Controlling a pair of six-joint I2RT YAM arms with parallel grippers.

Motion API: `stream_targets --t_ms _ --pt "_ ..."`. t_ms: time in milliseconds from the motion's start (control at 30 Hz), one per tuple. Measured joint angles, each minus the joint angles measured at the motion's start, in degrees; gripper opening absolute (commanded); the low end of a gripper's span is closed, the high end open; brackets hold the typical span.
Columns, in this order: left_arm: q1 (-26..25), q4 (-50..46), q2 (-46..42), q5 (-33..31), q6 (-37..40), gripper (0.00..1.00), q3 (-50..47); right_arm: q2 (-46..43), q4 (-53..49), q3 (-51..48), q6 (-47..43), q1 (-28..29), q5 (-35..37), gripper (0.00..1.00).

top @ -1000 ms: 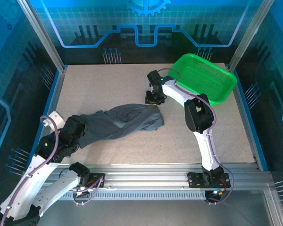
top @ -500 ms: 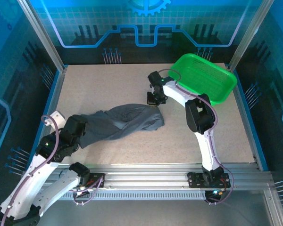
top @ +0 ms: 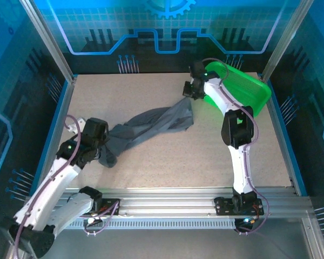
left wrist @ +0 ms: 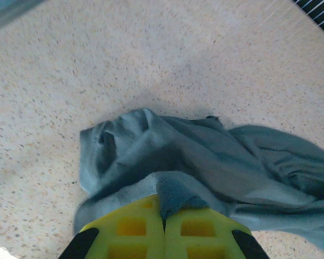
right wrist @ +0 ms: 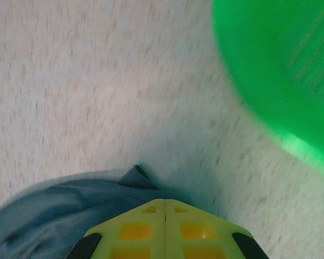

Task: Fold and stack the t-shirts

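Left hand (left wrist: 163, 210), right hand (right wrist: 166, 209) grip t-shirt (top: 151, 122)

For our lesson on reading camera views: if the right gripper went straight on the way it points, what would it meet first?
Probably the bare table, just past the t-shirt corner the right gripper pinches; the green basket sits off to one side. Depth is unclear.

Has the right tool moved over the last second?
Yes. The right tool shifted back and right, toward the green basket, dragging the t-shirt along.
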Motion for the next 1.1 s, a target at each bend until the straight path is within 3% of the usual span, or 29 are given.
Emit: stream_targets --t_ms 233,433,600,833,1100 --pt "6.1 7.6 12.9 12.2 1.4 0.0 5.0 12.7 -3.9 19.5 1.0 -4.9 1.5 0.0" --pt "6.4 14.3 21.6 20.4 2.9 0.0 11.1 13.8 -4.8 21.4 2.7 -8.7 4.3 0.0" --pt "6.5 16.4 23.9 24.1 3.4 0.0 13.2 12.7 -3.7 19.4 2.7 -11.6 4.6 0.0" --pt "11.9 14.0 24.1 25.5 4.4 0.0 19.2 2.4 -3.4 10.1 1.1 -9.4 6.1 0.0" --pt "16.7 9.7 22.9 21.5 4.9 0.0 35.5 -24.4 1.7 -1.9 2.6 -3.3 6.8 0.0"
